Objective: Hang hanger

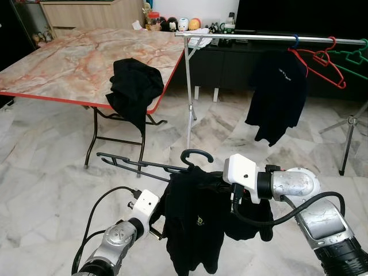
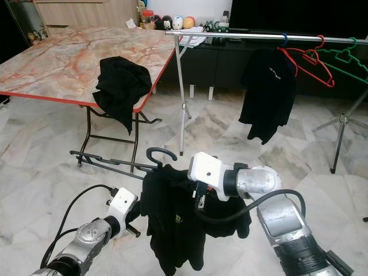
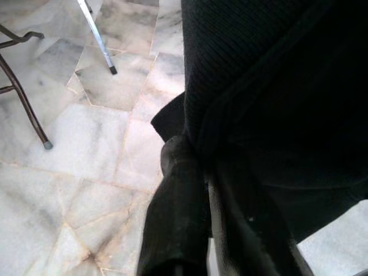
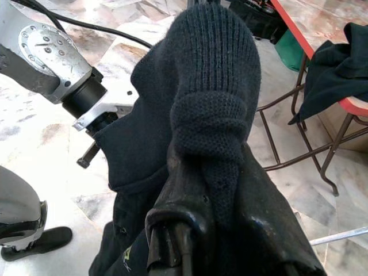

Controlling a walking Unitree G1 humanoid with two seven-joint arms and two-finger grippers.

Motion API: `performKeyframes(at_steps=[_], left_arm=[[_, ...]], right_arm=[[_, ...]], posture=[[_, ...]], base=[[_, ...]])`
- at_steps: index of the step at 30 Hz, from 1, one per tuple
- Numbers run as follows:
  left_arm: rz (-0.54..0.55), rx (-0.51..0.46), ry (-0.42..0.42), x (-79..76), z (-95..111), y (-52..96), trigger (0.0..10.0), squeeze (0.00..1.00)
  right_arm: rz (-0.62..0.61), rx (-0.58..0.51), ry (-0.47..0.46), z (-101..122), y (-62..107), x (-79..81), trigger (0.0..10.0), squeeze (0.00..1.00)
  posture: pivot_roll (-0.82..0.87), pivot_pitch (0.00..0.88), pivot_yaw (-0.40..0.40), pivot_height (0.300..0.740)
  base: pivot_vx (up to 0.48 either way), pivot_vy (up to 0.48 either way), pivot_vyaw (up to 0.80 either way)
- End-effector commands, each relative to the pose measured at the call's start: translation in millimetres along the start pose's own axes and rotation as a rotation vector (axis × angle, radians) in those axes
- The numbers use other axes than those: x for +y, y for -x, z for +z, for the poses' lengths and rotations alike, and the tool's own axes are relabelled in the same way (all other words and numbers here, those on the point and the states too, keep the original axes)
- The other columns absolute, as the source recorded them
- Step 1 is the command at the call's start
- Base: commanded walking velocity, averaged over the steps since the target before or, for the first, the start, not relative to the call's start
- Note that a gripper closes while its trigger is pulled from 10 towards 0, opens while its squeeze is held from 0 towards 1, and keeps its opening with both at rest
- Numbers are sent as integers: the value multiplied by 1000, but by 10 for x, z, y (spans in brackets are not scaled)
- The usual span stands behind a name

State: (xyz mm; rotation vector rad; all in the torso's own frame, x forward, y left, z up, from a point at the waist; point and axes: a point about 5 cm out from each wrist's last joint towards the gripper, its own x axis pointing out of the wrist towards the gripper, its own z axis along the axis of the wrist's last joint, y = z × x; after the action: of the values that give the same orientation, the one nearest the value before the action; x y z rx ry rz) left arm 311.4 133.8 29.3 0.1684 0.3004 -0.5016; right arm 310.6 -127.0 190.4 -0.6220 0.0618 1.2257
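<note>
Black knit fabric of the shirt [image 1: 195, 221] hangs nearest the head camera, draped on a black hanger [image 1: 150, 165] whose hook curls up at the middle and whose bare arm sticks out toward the robot's left. A small yellow-green logo sits low on the shirt's front – too small to read. Right gripper [image 4: 198, 190] is clamped on the shirt's bunched cloth at the hanger's shoulder, its fingers wrapped in the knit. Left gripper [image 3: 198, 190] pinches the shirt's cloth on the robot's left side, fingers closed on a fold of it.

Ahead stands a silver clothes rail [image 1: 270, 38] on thin metal legs. A second black shirt [image 1: 278, 95] hangs from it with faint white lettering on the chest, not legible; beside it hang an empty red hanger [image 1: 322, 62] and an empty green hanger [image 1: 355, 58]. To the robot's left is a folding table [image 1: 69, 63] with a marble-patterned top and red edge – another black garment [image 1: 133, 89] slumps over its near corner. Small figurines [image 1: 181, 23] line a dark cabinet behind the rail, under a dark screen. Floor is pale marble tile [image 1: 52, 167]
</note>
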Motion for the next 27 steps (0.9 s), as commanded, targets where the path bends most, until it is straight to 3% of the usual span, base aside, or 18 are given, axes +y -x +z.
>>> performKeyframes(at_steps=[1, 5, 6, 7, 17, 18, 19, 20, 21, 27], left_arm=[[-5, -20, 7, 18, 42, -10, 10000, 1000], [-10, -20, 9, 12, 45, -13, 10000, 1000], [-38, -8, 8, -23, 28, -18, 10000, 455], [-54, 0, 2, -43, 16, -19, 10000, 0], [-76, 23, -7, -77, -2, -29, 10000, 0], [-77, 24, -4, -77, -4, -29, 8471, 0], [-78, 24, -3, -78, -7, -28, 2824, 0], [-78, 24, -3, -78, -7, -28, 2824, 0], [-78, 24, -2, -78, -8, -27, 0, 0], [-84, 23, -3, -82, -3, -30, 0, 0]], right_arm=[[-1, -29, 19, 79, -16, -35, 10000, 0], [0, -30, 19, 82, -15, -35, 10000, 0], [0, -32, 21, 89, -13, -38, 10000, 0], [-1, -33, 21, 91, -12, -39, 10000, 0], [-3, -49, 29, 136, -23, -67, 10000, 0], [-4, -49, 30, 139, -25, -70, 10000, 0], [-5, -51, 31, 147, -28, -76, 10000, 0], [-5, -51, 31, 147, -28, -76, 10000, 0], [-6, -56, 33, 160, -31, -83, 10000, 0], [-8, -61, 34, 174, -34, -93, 10000, 0]], posture=[[-40, 103, 22, 740], [-40, 103, 22, 740], [-40, 103, 22, 740], [-40, 103, 22, 740], [-41, 100, 23, 740], [-40, 99, 23, 740], [-40, 99, 23, 740], [-40, 99, 23, 740], [-40, 99, 23, 740], [-40, 100, 22, 740]], base=[[0, 0, 0], [0, 0, 0], [0, 0, 0], [0, 0, 0], [0, 0, 0], [0, 0, 0], [0, 0, 0], [0, 0, 0], [0, 0, 0], [0, 0, 0]])
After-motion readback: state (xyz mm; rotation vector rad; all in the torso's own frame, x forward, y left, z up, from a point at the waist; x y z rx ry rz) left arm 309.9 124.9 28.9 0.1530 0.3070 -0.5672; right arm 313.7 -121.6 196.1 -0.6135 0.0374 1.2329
